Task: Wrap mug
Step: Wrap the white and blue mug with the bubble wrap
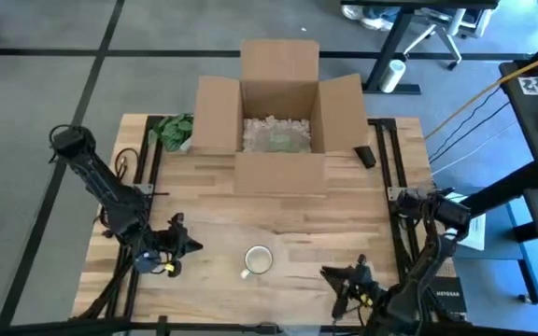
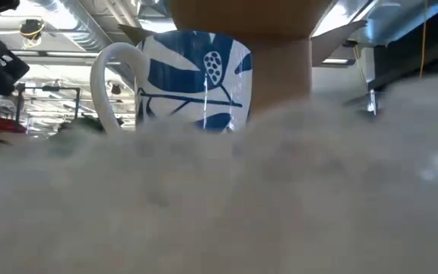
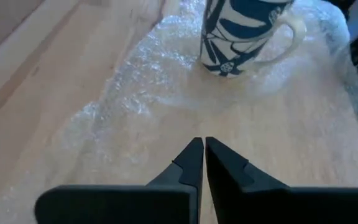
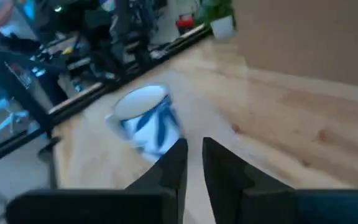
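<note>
A white mug (image 1: 258, 260) with a blue leaf pattern stands upright on its base on a clear sheet of bubble wrap (image 3: 143, 70), which lies flat on the wooden table (image 1: 278, 210) near the front edge. In the low view the mug (image 2: 192, 76) shows its handle on the picture's left. My left gripper (image 1: 191, 245) is to the left of the mug, shut and low over the wrap's left part (image 3: 202, 144). To the right of the mug, my right gripper (image 1: 329, 273) points at it (image 4: 148, 121), with a narrow gap between its fingertips (image 4: 194, 148) and nothing in it. My left gripper's shut fingertips (image 3: 194, 149) point level toward the mug from the table's left, just over the bubble wrap's left part (image 3: 166, 134). Whether they touch the wrap, I cannot tell.
An open cardboard box (image 1: 278, 112) with packing fill inside stands at the table's far middle. A green plant (image 1: 173, 131) sits left of it and a small black object (image 1: 365, 156) right of it. Bare wood lies between the box and the mug.
</note>
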Motion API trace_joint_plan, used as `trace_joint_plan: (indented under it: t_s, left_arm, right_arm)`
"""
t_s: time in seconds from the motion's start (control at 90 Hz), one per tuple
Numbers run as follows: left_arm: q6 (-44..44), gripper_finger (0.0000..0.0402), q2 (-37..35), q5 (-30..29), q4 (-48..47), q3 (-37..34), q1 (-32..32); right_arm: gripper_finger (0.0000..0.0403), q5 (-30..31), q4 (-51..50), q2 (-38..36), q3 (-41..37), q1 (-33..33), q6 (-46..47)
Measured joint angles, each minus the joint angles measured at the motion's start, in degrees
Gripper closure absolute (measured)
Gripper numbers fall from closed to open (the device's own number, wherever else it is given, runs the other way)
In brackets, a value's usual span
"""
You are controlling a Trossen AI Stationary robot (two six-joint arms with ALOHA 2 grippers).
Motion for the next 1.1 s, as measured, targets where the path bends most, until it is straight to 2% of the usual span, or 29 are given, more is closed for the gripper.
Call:
trace_joint_plan:
  t_s: [0.089,0.233,0.356,0.5,0.644,0.778,0.889,0.978,1.1]
  left_arm:
    - [1.1,0.0402,-1.2,0.0,0.7,0.0,1.5]
    - [5.5,0.0402,-2.7,0.0,3.2,0.0,5.0]
    - [9.2,0.0402,-3.7,0.0,5.6,0.0,8.4]
    - [12.7,0.0402,-4.7,0.0,8.6,0.0,12.4]
    - [14.8,0.0402,-5.7,0.0,11.8,0.0,16.0]
    - [16.2,0.0402,-5.9,0.0,12.3,0.0,18.1]
    - [17.1,0.0402,-5.9,0.0,12.2,0.0,19.3]
    - [17.9,0.0402,-5.9,0.0,12.7,0.0,20.1]
    - [20.5,0.0402,-5.9,0.0,18.4,-1.4,20.6]
  right_arm:
    - [0.0398,1.4,3.2,-3.4,-6.3,-0.1,0.0]
    - [0.0400,1.9,7.5,-10.9,-16.7,-0.1,-1.2]
    - [0.0402,0.9,13.6,-17.5,-25.2,0.3,-7.4]
    - [0.0402,-4.6,26.9,-25.4,-35.9,0.3,-21.3]
    - [0.0403,-10.0,53.6,-33.0,-49.2,0.2,-43.2]
    - [0.0403,-15.6,81.7,-37.5,-60.9,-1.1,-62.3]
    - [0.0403,-22.4,99.4,-38.6,-66.1,-4.8,-75.7]
    - [0.0403,-32.2,105.4,-38.6,-66.6,-8.8,-84.1]
    - [0.0403,-45.8,105.0,-38.5,-64.9,-13.7,-88.1]
